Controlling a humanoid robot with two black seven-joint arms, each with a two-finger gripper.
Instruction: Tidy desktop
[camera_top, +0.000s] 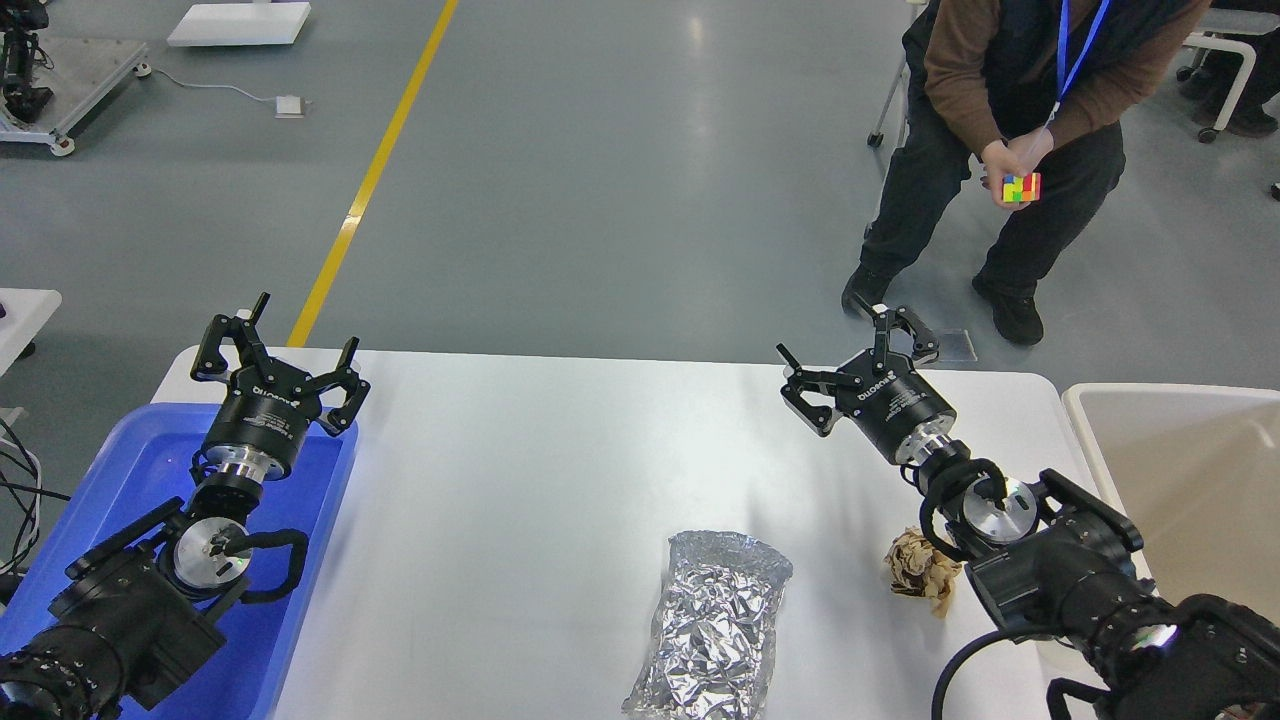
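The desktop (560, 470) is a glossy white tabletop with rounded corners. On its near middle lies a crinkled silver foil bag (712, 625). A crumpled brown paper ball (920, 570) sits to the bag's right, partly behind my right arm. My left gripper (275, 345) is open and empty, held over the far end of the blue tray (110, 500). Open and empty too, my right gripper (850, 365) hovers over the desktop's far right, well above and behind the paper ball.
A white bin (1180, 470) with a beige lining stands at the table's right edge. Beyond the far edge a person (1010, 110) holds a coloured cube (1021, 187). A yellow floor line (370, 180) runs away at the left.
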